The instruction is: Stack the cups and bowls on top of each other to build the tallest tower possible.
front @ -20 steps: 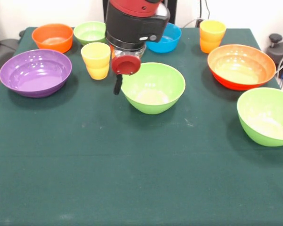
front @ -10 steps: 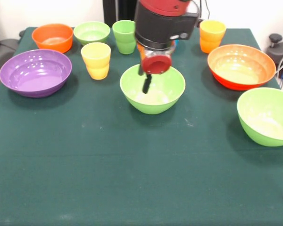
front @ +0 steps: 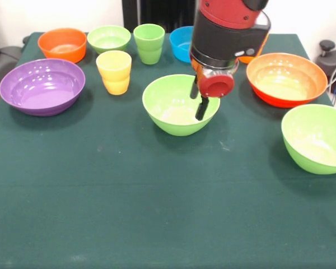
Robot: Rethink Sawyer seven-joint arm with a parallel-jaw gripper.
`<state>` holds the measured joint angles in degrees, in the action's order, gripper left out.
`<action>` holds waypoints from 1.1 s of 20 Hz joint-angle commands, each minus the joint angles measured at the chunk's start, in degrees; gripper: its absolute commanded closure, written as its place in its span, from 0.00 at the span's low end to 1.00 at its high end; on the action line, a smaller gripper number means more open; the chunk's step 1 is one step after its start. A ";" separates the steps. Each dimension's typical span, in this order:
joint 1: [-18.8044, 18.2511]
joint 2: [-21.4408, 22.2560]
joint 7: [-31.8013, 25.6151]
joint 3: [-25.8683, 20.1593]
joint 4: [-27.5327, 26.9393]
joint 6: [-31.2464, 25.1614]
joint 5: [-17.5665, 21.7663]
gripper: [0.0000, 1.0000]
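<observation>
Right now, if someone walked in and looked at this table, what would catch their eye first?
The red and black arm, coming down at centre with its gripper over the right rim of the middle green bowl. Next, the big purple bowl at the left and the orange-red bowl at the right. The green table in front is bare.

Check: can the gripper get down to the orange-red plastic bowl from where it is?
Probably yes. The gripper hangs over the middle light green plastic bowl; the orange-red plastic bowl sits beside it, open-topped, nothing between.
</observation>
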<state>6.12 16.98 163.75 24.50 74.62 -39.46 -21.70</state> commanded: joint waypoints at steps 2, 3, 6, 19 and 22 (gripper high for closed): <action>0.17 -4.98 12.24 -2.13 -2.47 -0.85 -2.61 0.00; 0.26 -4.76 11.91 -1.80 -2.46 -0.80 -2.59 0.00; -0.79 -1.23 8.22 -2.55 -0.05 -2.11 -2.48 0.00; -1.27 -3.38 3.91 -4.44 4.38 9.62 1.03 0.00; -0.90 -4.26 4.68 -4.15 3.87 10.78 0.71 0.00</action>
<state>5.44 17.21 164.05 25.10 74.99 -34.53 -23.19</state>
